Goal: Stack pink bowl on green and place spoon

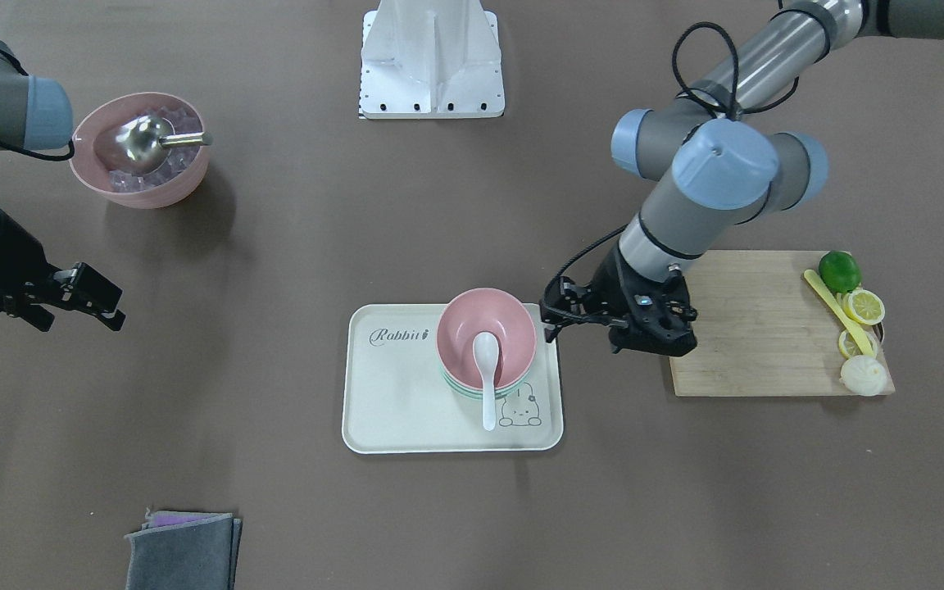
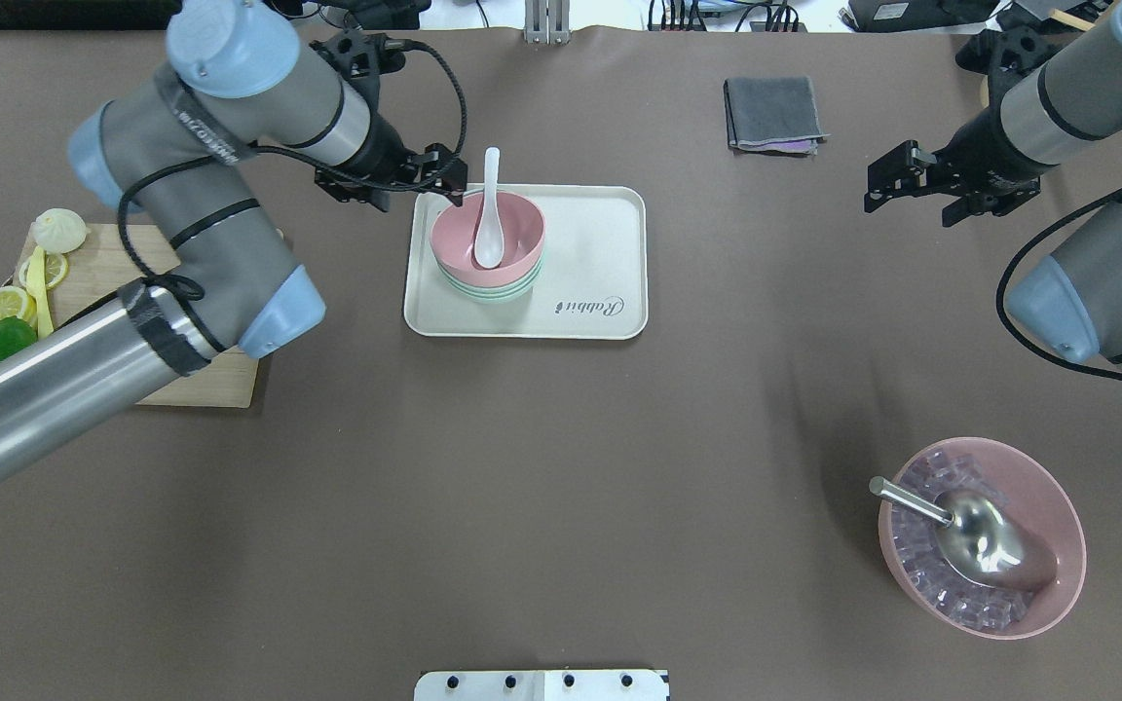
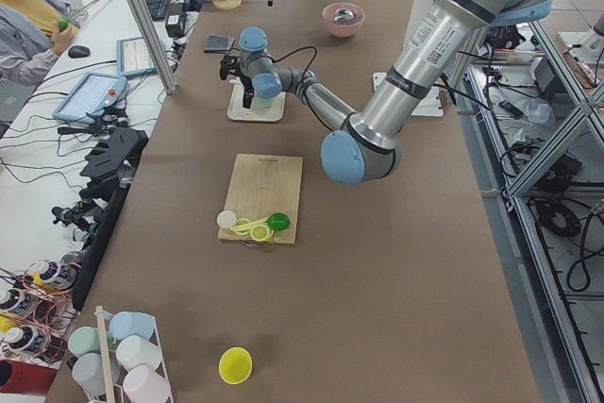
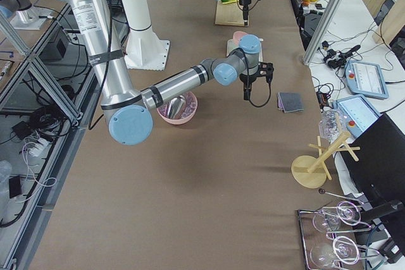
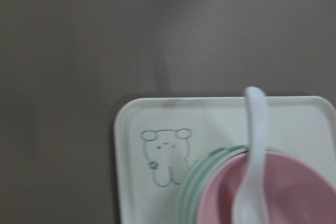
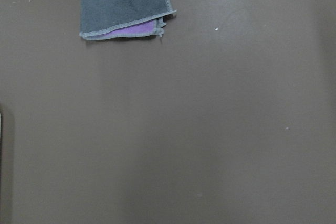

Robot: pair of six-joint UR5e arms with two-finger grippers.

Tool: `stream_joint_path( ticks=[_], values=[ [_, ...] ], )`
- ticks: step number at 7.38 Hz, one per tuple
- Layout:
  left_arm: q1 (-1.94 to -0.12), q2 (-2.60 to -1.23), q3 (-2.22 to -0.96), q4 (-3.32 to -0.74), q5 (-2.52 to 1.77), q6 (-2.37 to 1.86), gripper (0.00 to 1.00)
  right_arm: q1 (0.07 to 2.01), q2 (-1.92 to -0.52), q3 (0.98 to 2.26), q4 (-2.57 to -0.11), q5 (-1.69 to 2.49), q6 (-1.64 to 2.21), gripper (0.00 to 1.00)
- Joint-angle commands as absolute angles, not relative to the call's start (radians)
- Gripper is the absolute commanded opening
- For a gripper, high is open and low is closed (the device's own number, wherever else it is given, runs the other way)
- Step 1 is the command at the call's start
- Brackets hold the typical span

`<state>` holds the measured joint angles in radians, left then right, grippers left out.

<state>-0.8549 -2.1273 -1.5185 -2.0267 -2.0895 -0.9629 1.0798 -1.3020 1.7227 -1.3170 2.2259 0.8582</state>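
The small pink bowl (image 1: 513, 328) sits nested on the mint-green bowls (image 1: 460, 387), which stand on the white tray (image 1: 390, 393). The white spoon (image 1: 487, 360) lies with its scoop in the pink bowl and its handle over the rim. All show in the overhead view: pink bowl (image 2: 520, 229), green bowls (image 2: 493, 292), spoon (image 2: 490, 224), tray (image 2: 600, 263). My left gripper (image 1: 552, 311) (image 2: 452, 177) is open and empty, just beside the bowl at the tray's edge. My right gripper (image 1: 107, 299) (image 2: 887, 180) is open and empty, far from the tray. The left wrist view shows the spoon (image 5: 254, 145), the pink bowl (image 5: 299, 187) and the green bowls (image 5: 190, 192).
A larger ridged pink bowl (image 1: 140, 184) (image 2: 1058, 565) holds ice and a metal scoop (image 2: 980, 540). A wooden cutting board (image 1: 751, 328) (image 2: 123, 273) carries a lime, lemon slices and an onion. A folded grey cloth (image 1: 185, 549) (image 2: 773, 112) (image 6: 123, 3) lies on the table. A white base (image 1: 431, 65) stands at the robot's side.
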Motion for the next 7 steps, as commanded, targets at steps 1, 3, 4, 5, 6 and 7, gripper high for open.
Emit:
stream_joint_path(
  ticks=[1, 3, 4, 5, 6, 7],
  values=[
    [-0.969, -1.839, -1.667, -2.017, -2.141, -0.677, 0.97, 1.171, -1.399, 1.704, -1.322, 2.229, 0.571, 1.00],
    [-1.147, -1.673, -1.672, -2.011, -2.270, -0.385, 0.97, 1.308, -1.462, 1.659, -1.333, 2.297, 0.342, 1.00],
    [-1.210, -1.616, -1.664, -2.010, -2.275, -0.288, 0.97, 1.374, -1.468, 1.631, -1.362, 2.354, 0.242, 1.00],
    [-1.285, -1.600, -1.607, -1.994, -2.289, -0.159, 0.97, 1.385, -1.488, 1.628, -1.379, 2.339, 0.157, 1.00],
    [-1.355, -1.615, -1.586, -1.882, -2.359, -0.111, 0.97, 1.387, -1.491, 1.620, -1.379, 2.338, 0.150, 1.00],
    [-1.391, -1.618, -1.594, -1.800, -2.376, -0.079, 0.97, 1.387, -1.508, 1.626, -1.373, 2.336, 0.152, 1.00]
  ],
)
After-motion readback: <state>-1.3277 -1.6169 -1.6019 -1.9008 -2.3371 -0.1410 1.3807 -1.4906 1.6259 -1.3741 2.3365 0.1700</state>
